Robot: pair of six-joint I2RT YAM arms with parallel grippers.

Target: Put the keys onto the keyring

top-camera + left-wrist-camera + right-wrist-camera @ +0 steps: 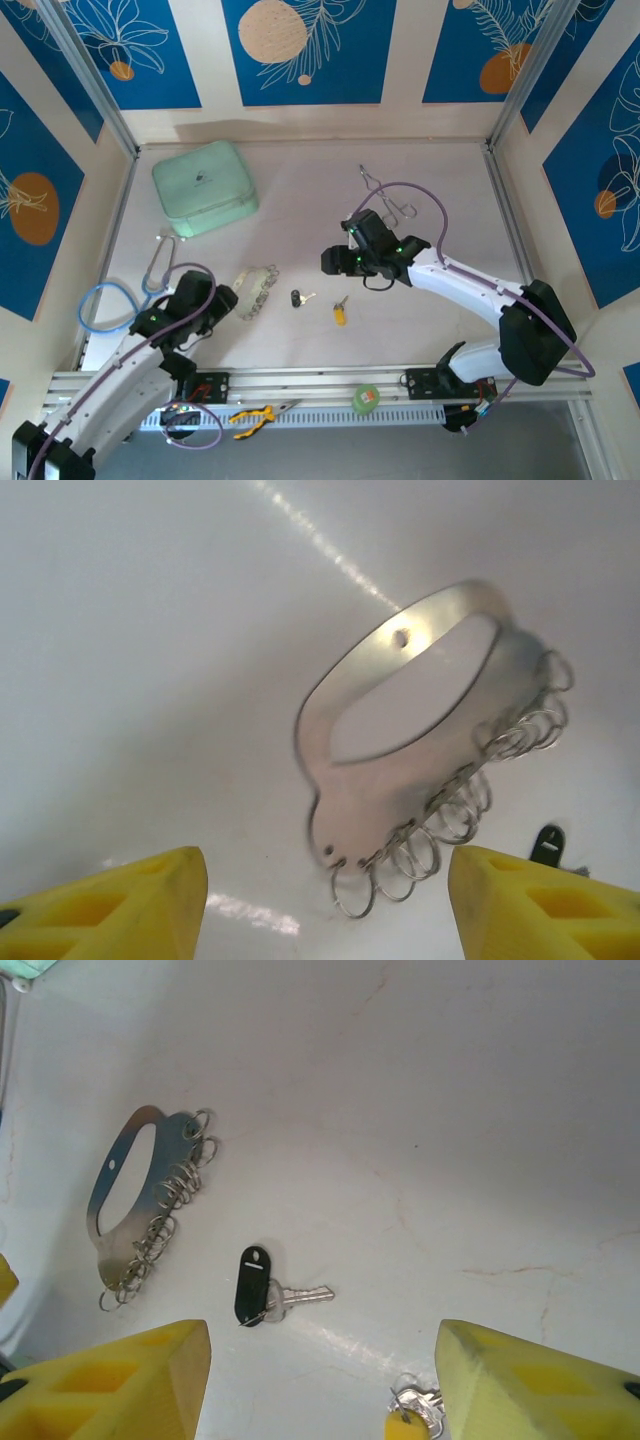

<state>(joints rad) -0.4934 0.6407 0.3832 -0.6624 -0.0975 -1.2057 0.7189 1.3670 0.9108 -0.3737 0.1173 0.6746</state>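
Keyring (370, 800) lies flat just ahead of left gripper (325, 885).

Blue floral wall panels (340, 70), pale table (300, 200)

You get the small yellow-headed metal key (408, 1422) cut off by the bottom edge in the right wrist view. In the left wrist view, the black-headed key (547, 842) sits half hidden behind a jaw of the left gripper (325, 900).
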